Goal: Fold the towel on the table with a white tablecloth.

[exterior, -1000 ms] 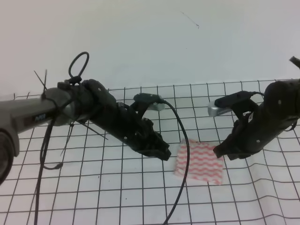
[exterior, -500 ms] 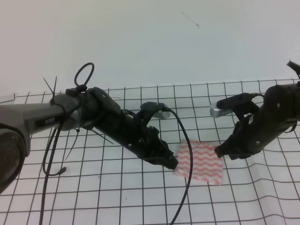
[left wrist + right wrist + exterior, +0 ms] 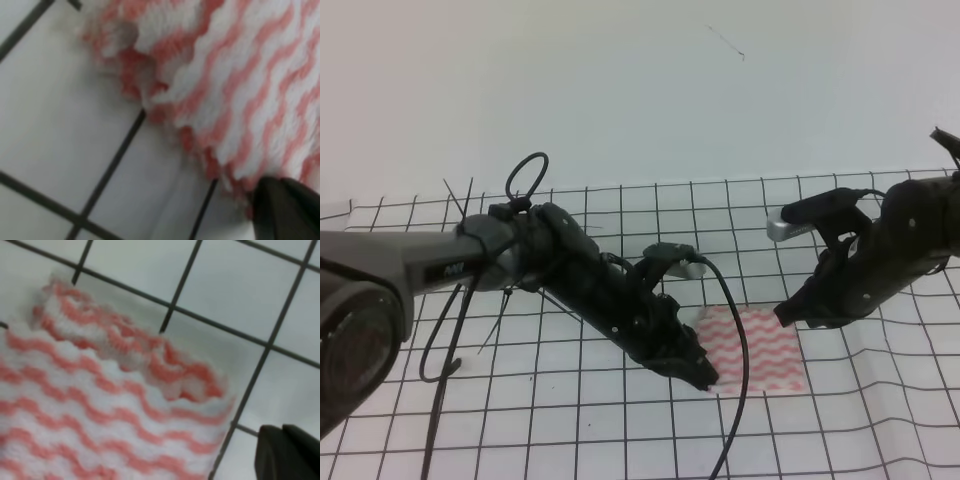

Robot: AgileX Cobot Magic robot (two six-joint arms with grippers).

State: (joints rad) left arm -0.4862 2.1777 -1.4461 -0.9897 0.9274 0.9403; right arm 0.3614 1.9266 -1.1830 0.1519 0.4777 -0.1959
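Towel (image 3: 760,350) flat on the white tablecloth (image 3: 570,420) of the surface (image 3: 880,440), right of centre in the high view, between the two arms. Roughly squarish there, a little wider than deep, stripes running left to right as wavy pink-red bands; long axis hard to judge, apparently along the stripes. Near edge about level from left to right.

Left gripper (image 3: 705,375) low at the towel's near-left corner, tip over or touching the cloth; contact not clear. In the left wrist view, towel (image 3: 240,85) filling the upper right, its ruffled edge running diagonally across a grid line, one dark finger (image 3: 287,207) at the lower right right at that edge. Fingers' state not readable: cannot tell whether spread or closed.

Right gripper (image 3: 790,315) just beside the towel's far-right corner, dark tip pointing down-left. In the right wrist view, towel (image 3: 100,410) with a bunched, slightly raised edge at its upper side, one dark finger (image 3: 287,452) in the lower right corner, off the cloth over the grid. Likewise cannot tell whether released or clenched.
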